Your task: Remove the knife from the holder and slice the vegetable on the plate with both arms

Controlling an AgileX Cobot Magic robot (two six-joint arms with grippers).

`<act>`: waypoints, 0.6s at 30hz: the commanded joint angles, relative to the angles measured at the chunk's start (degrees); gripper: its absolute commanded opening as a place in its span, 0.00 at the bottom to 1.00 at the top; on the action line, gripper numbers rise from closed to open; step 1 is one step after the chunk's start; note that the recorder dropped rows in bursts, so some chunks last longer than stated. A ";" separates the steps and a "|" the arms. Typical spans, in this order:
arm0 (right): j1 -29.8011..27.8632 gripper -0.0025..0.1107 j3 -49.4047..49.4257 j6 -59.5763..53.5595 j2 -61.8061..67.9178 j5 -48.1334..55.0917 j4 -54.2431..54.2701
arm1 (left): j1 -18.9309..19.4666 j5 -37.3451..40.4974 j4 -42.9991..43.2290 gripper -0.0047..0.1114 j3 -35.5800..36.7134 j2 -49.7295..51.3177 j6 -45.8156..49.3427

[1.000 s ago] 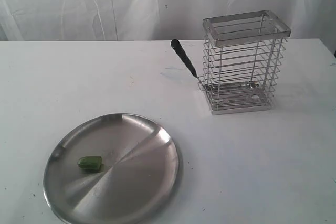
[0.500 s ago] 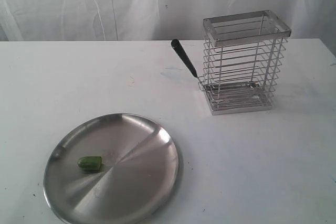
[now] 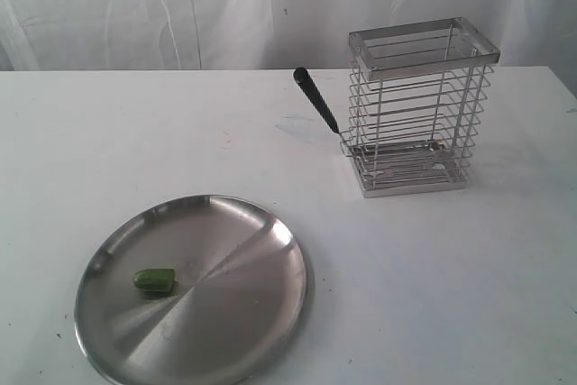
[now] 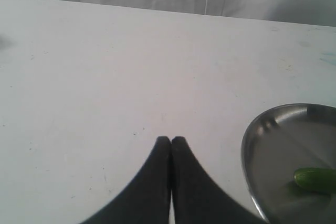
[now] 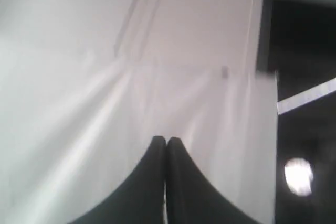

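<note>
The steel wire holder stands upright on the white table at the back right. The knife leans out of its left side, black handle up and to the left, blade down inside the wires. A round steel plate lies at the front left with the small green vegetable on its left half. Neither arm shows in the exterior view. My left gripper is shut and empty over bare table, with the plate's rim and the vegetable off to one side. My right gripper is shut and empty, facing white cloth.
A white curtain hangs behind the table. The table's back edge runs just behind the holder. In the right wrist view a dark gap shows beside the cloth, with a bright light spot.
</note>
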 commanded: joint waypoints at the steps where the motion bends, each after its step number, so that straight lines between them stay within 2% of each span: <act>1: 0.10 0.02 0.36 0.04 12.80 39.83 -5.95 | 0.09 -0.14 -0.47 0.04 0.20 -0.23 -0.05; 4: 0.10 0.02 0.22 0.04 21.11 48.12 -5.94 | 0.09 -0.14 -0.47 0.04 0.20 -0.23 -0.05; 7: 0.25 0.02 -1.32 -0.19 24.85 55.10 -1.23 | 0.09 -0.14 -0.47 0.04 0.20 -0.23 -0.05; 10: 0.62 0.02 -4.30 -9.06 26.00 62.64 10.05 | 0.09 -0.14 -0.47 0.04 0.20 -0.23 -0.05; 13: 0.98 0.02 -7.51 -25.81 26.12 67.85 26.98 | 0.09 -0.14 -0.47 0.04 0.20 -0.23 -0.05; 15: 1.89 0.02 -9.49 -29.03 26.55 70.55 36.21 | 0.09 -0.14 -0.47 0.04 0.20 -0.23 -0.05; 18: 5.30 0.02 -13.89 -29.48 30.21 76.26 40.17 | 0.09 -0.14 -0.47 0.04 0.20 -0.23 -0.05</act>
